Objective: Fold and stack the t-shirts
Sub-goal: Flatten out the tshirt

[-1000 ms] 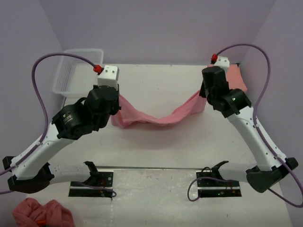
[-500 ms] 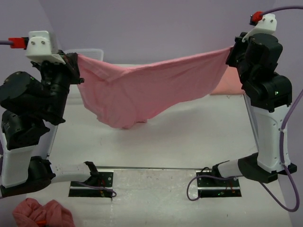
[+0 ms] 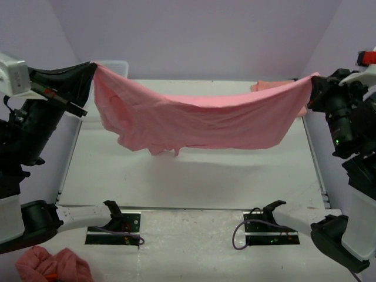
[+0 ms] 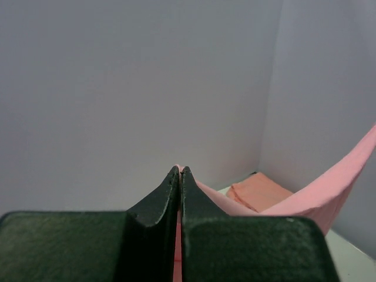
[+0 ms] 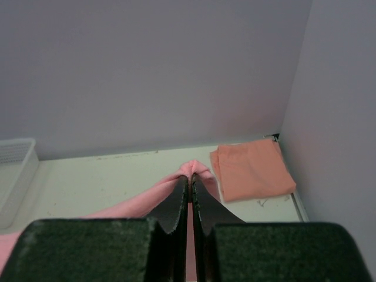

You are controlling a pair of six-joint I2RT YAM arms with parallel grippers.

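Rose-pink cotton hangs between my two arms: a plain, thin, short-sleeved t-shirt (image 3: 200, 120), stretched wide and lifted clear of the pale table top (image 3: 194, 176). My left gripper (image 3: 93, 67) has its black fingers pressed together on one upper corner of the shirt, high up at the left side. In the left wrist view a thin edge of pink cloth shows pinched between the two pads, with no gap beside it. My right gripper (image 3: 313, 80) is clamped the same way on the opposite corner, high up at the right. The right wrist view shows a small pink fold bulging out just past the fingertips.

Between the two holds the top edge sags in a shallow curve, lowest around the middle. The cloth drops deeper on my left half, where it bunches and a loose flap hangs lowest, and it is shallower toward my right. As far as the top view shows, no part of it touches the table top.

A second shirt (image 5: 251, 170), paler salmon-orange and folded into a flat rectangle, lies on the table top in the far right corner, close to both walls. From above it is mostly hidden behind the hanging t-shirt. A white plastic mesh basket (image 3: 114, 63) sits at the far left corner, behind my left gripper. A crumpled heap of pinkish-red cloth (image 3: 53, 265) lies at the near left, beside my left arm's base.
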